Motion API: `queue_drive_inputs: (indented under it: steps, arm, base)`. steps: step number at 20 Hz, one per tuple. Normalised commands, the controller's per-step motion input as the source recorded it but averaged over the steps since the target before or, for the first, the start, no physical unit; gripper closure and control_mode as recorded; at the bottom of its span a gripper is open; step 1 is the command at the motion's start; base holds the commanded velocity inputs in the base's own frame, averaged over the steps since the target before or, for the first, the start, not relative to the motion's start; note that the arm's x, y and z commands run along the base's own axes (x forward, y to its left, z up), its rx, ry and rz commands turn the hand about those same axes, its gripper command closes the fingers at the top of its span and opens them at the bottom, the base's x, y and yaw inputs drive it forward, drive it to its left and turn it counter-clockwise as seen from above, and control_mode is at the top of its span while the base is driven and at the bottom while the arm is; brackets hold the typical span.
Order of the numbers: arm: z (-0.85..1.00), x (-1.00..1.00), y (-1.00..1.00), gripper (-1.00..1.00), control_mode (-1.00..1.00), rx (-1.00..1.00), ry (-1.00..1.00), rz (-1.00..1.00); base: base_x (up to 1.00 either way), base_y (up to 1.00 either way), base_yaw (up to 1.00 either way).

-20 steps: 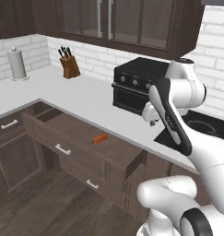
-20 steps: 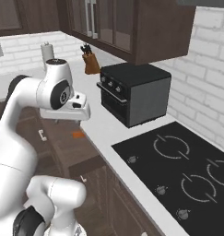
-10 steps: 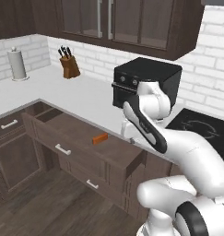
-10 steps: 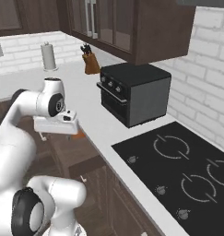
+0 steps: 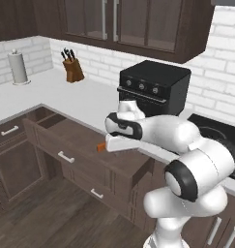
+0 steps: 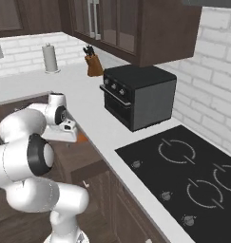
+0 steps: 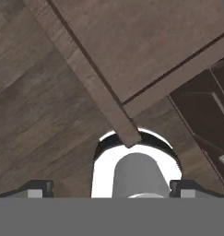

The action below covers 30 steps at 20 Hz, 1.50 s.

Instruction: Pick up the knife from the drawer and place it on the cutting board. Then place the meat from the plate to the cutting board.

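Blk oven (image 5: 155,89), knife block (image 5: 72,69), towel roll (image 5: 18,68)

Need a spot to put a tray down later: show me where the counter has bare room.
Bare white counter runs between the knife block and paper towel roll, and from the block to the black oven. Crowded: over the open drawer, where the arm hangs by the knife.

A black boxy countertop oven (image 6: 138,95) with a row of knobs is sitting on the pale grey surface (image 6: 95,118), against the white brick wall. Left of the oven and further back, a brown wooden knife block (image 6: 93,65) with black handles is standing, and beyond that an upright white paper towel roll (image 6: 50,58). Right of the oven, a black glass cooktop (image 6: 183,171) is lying flush. Left of the oven, the white arm's hand (image 6: 69,134) is hanging over the open dark brown wooden drawer (image 6: 81,161), with the small orange knife handle (image 6: 81,138) peeking out just beside it.
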Motion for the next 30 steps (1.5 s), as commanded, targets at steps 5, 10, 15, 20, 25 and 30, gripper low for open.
queue_drive_inputs:
  steps: [5, 10, 15, 20, 25, 30]
  arm:
    - [-0.83, 0.49, 0.1, -1.0, -1.0, 0.01, 0.0, 0.0]
    - [-0.67, 0.1, 0.19, -1.0, -1.0, 0.04, 0.01, 0.0]
    - [-0.51, -0.11, 0.46, -1.0, -1.0, 0.04, 0.05, 0.0]
    - [-0.38, -0.76, 0.93, -1.0, -1.0, 0.01, 0.01, 0.05]
    - [-0.05, -1.0, 1.0, -1.0, -1.0, 0.0, 0.0, 0.12]
    - [0.38, -0.87, 0.98, -1.0, -1.0, 0.0, 0.0, 0.13]
  base:
    - [0.0, 0.0, 0.0]
    - [0.0, 0.0, 0.0]
    - [0.0, 0.0, 0.0]
    - [0.0, 0.0, 0.0]
    - [0.0, 0.0, 0.0]
    - [0.0, 0.0, 0.0]
